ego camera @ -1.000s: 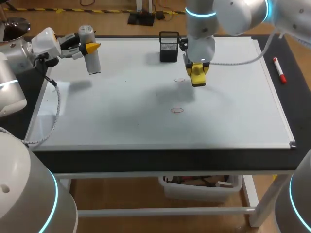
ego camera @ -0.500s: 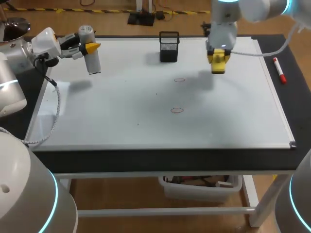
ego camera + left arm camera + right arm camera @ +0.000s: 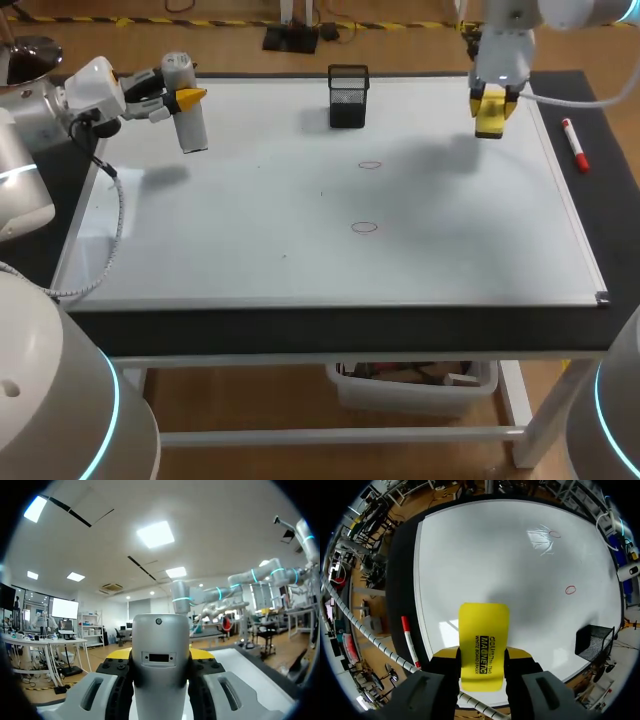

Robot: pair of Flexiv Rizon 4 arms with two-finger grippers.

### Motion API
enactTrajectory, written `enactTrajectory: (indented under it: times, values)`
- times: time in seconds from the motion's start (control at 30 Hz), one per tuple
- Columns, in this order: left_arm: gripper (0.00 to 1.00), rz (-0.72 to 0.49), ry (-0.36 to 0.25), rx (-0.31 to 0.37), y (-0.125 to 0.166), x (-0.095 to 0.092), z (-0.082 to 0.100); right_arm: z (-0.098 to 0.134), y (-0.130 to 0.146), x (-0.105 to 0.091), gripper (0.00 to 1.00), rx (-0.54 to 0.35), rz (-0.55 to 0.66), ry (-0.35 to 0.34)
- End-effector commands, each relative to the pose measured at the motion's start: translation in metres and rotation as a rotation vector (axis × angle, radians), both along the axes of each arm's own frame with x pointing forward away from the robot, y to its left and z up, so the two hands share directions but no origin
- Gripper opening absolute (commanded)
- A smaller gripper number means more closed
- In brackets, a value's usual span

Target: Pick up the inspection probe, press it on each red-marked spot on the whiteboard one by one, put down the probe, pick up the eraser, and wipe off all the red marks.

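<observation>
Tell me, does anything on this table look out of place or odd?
One thing: both tools are held at once. The left gripper grips the probe at the whiteboard's far left corner, while the right gripper holds the yellow eraser, away from the two red marks. Nothing is spilled or damaged.

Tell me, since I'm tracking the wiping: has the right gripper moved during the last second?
Yes. The right gripper carried the eraser rightward, from the upper red mark near the mesh basket toward the red marker.
</observation>
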State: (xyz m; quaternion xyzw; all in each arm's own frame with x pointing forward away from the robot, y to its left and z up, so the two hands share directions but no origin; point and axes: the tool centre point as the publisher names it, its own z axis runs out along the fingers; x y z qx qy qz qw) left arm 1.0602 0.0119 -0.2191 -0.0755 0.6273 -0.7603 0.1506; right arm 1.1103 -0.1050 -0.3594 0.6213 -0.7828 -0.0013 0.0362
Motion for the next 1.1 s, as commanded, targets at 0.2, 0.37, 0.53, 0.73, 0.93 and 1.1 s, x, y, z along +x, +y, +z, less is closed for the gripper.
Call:
enactTrajectory:
  times: [0.2,0.37,0.53,0.73,0.93,1.1]
  values:
    - [0.0,0.004,-0.003,-0.001,-0.001,0.0,0.0,-0.006,-0.011,0.004,0.0,0.011,-0.026,0.01]
    - [0.0,0.004,-0.003,-0.001,-0.001,0.0,0.0,-0.006,-0.011,0.004,0.0,0.011,-0.026,0.01]
    - [0.0,0.004,-0.003,-0.001,-0.001,0.0,0.0,-0.006,-0.011,0.004,0.0,0.011,-0.026,0.01]
    - [0.0,0.003,-0.006,0.002,-0.001,-0.003,0.003,-0.006,-0.011,0.004,0.0,0.011,-0.026,0.01]
    - [0.0,-0.021,-0.017,-0.004,-0.015,-0.019,0.009,-0.006,-0.011,0.004,0.0,0.011,-0.026,0.01]
    - [0.0,-0.074,-0.017,-0.007,-0.039,-0.029,0.009,-0.006,-0.011,0.004,0.0,0.011,-0.026,0.01]
